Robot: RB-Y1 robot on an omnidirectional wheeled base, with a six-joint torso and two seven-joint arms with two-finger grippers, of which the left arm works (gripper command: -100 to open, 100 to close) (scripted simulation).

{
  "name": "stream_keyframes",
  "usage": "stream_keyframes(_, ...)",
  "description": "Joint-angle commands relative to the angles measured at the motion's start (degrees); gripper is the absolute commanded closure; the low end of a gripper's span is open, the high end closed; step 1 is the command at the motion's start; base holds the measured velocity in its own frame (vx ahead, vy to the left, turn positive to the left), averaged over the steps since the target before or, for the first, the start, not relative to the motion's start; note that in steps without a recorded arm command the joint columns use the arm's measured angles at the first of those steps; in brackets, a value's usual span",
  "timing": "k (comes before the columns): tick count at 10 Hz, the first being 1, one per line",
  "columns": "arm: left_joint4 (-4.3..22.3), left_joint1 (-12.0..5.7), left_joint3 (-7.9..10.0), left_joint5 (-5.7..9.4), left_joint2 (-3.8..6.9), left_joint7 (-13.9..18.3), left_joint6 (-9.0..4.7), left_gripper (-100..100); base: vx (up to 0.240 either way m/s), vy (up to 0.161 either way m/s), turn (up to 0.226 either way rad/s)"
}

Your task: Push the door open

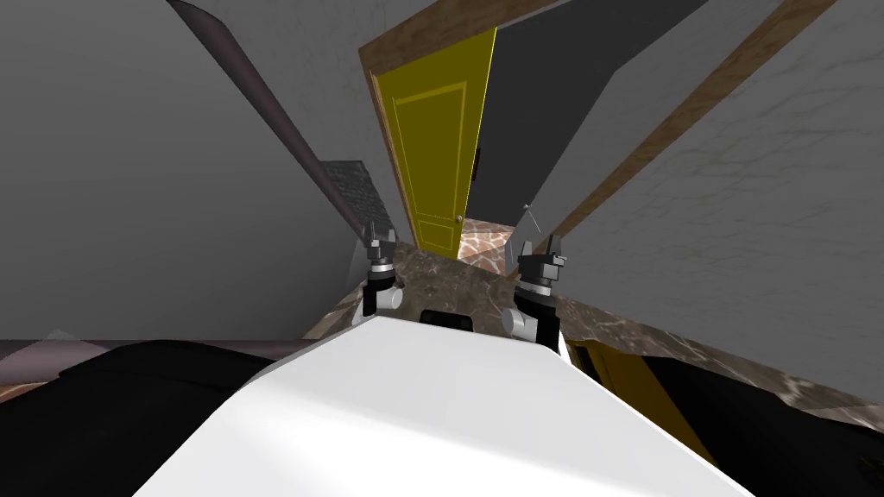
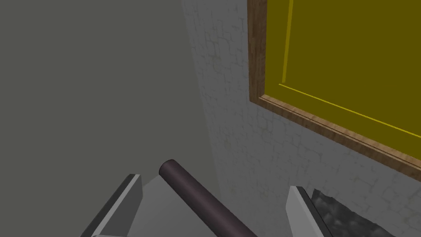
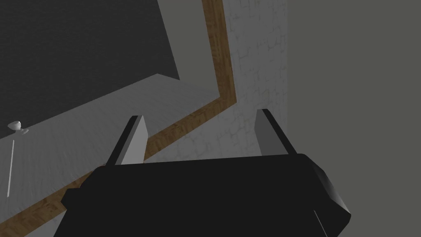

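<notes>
The yellow door (image 1: 436, 164) stands ajar in a brown frame (image 1: 414, 39), over a marbled floor (image 1: 457, 278). The left tool (image 1: 380, 233) and the right tool (image 1: 541, 248) both gape, holding nothing.

The yellow door (image 2: 349, 61) runs off the left wrist view's edges, so just one corner of its panel and wooden frame (image 2: 257, 49) shows. The dark rod (image 2: 193, 193) is cut off by that picture's edge too. In the right wrist view, a small white object (image 3: 15, 125) on a thin stem is too small to name.
</notes>
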Motion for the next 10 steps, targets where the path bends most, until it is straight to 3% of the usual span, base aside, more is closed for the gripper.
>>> stream_keyframes(1, 1.82, -0.55, 0.32, 1.07, 0.7, 1.65, -0.5, -100, 0.094, 0.014, -0.102)
stream_keyframes(10, 12.73, -3.63, -0.01, 6.49, 2.58, 10.09, -3.49, -100, 0.093, 0.018, -0.141)
